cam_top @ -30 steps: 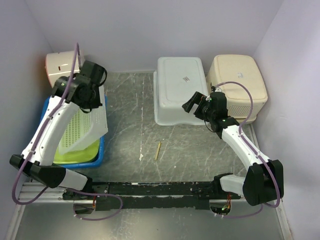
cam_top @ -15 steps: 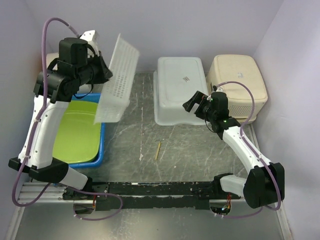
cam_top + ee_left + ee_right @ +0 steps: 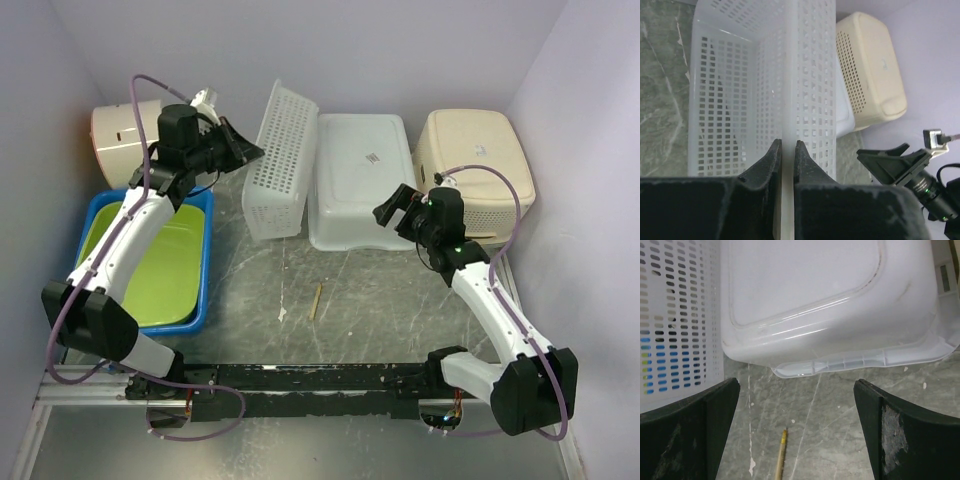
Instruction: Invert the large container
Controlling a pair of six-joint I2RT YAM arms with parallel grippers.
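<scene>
My left gripper [image 3: 247,153] is shut on the rim of a white perforated basket [image 3: 281,165]. The basket stands tipped on its side, right against the left wall of an upside-down white tub [image 3: 360,180]. Its lower end is at or near the table; I cannot tell if it touches. In the left wrist view my fingertips [image 3: 774,150] pinch the basket's wall [image 3: 760,85]. My right gripper [image 3: 396,208] is open and empty over the tub's near edge. Its wrist view shows the tub [image 3: 810,295] and the basket [image 3: 675,315] ahead of the wide-open jaws [image 3: 797,432].
An upside-down cream basket [image 3: 476,170] stands at the back right, also in the left wrist view [image 3: 870,70]. A blue bin [image 3: 205,260] holding a green tub [image 3: 160,265] is at the left. A cream container [image 3: 113,135] is behind it. A pencil [image 3: 316,300] lies mid-table.
My left arm lifted the perforated basket out of the blue bin and swung it right, ending beside the white tub. The right arm has barely moved.
</scene>
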